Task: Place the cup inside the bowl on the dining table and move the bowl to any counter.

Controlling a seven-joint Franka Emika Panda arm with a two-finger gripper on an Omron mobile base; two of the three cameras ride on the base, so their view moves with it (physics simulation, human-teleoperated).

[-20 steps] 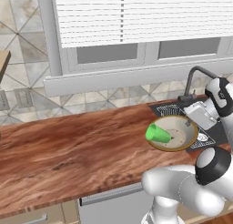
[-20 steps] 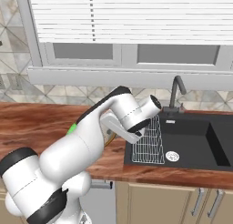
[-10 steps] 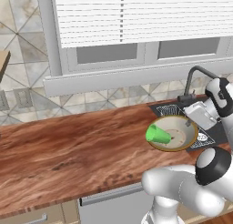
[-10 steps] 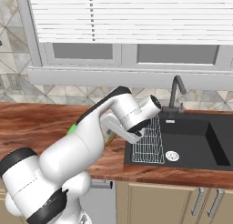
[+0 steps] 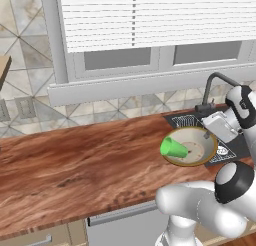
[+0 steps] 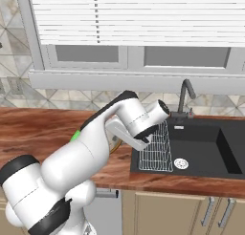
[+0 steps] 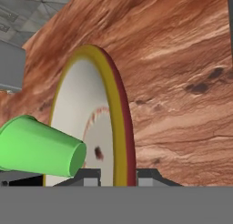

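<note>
The white arm is seen rising from the base and folding forward over the counter (image 5: 75,165), its wrist bent so that the hand comes in toward the bowl (image 5: 192,149) from the sink side. In the left base view the gripper (image 5: 216,135) is placed at the bowl's right rim, just in front of the black sink (image 6: 201,145) and its faucet (image 6: 185,93).

In the hand view the bowl (image 7: 98,123) is shown edge-on, its rim passing down between the two finger tips (image 7: 88,176) — the gripper (image 7: 119,178) is closed on that rim, one tip on the cream inside and the other on the outer side.

The bowl is held over the reddish-brown counter (image 7: 182,82) beside the sink's wire rack (image 6: 158,150); whether its underside touches the wood cannot be told. The green cup (image 5: 173,148) is lying on its side inside the bowl, at the side away from the gripper — its closed bottom is turned toward the bowl's middle. In the hand view the cup (image 7: 38,145) is seen resting against the cream inner face, across from the gripped rim.
</note>
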